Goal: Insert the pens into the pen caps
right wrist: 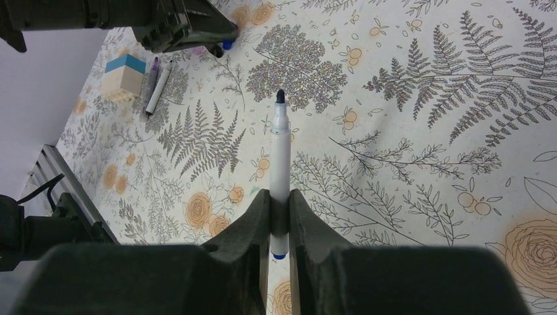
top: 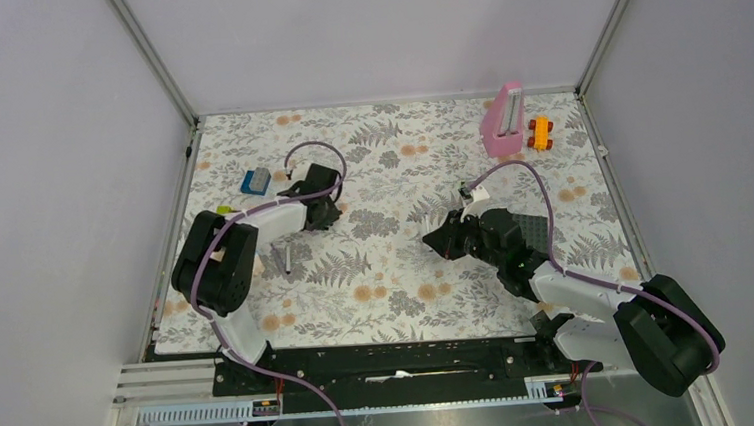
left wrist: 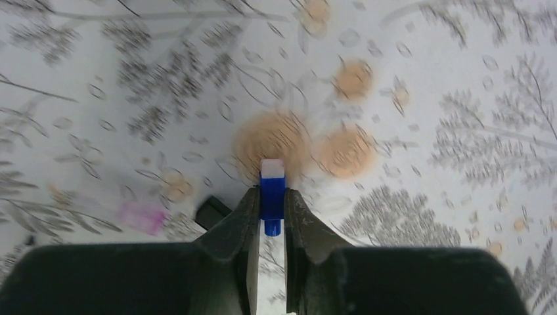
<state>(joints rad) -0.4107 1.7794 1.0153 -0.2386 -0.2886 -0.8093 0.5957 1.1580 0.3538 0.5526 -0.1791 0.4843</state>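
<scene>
Pen [right wrist: 280,157] pinched in my right pincer [right wrist: 280,200] points tip-forward; blue cap [left wrist: 272,184], pinched in left pincer [left wrist: 271,197], lies ahead-left, well apart.

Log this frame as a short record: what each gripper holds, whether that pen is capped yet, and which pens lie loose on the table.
left gripper: shut on small blue plastic tube cap
right gripper: shut on thin white-barrelled marker pen, dark tip bare and pointing away from the wrist
pen and cap: apart, not yet joined
loose on table: two thin pens lying side by side, next to a teal-topped cream toy block
</scene>
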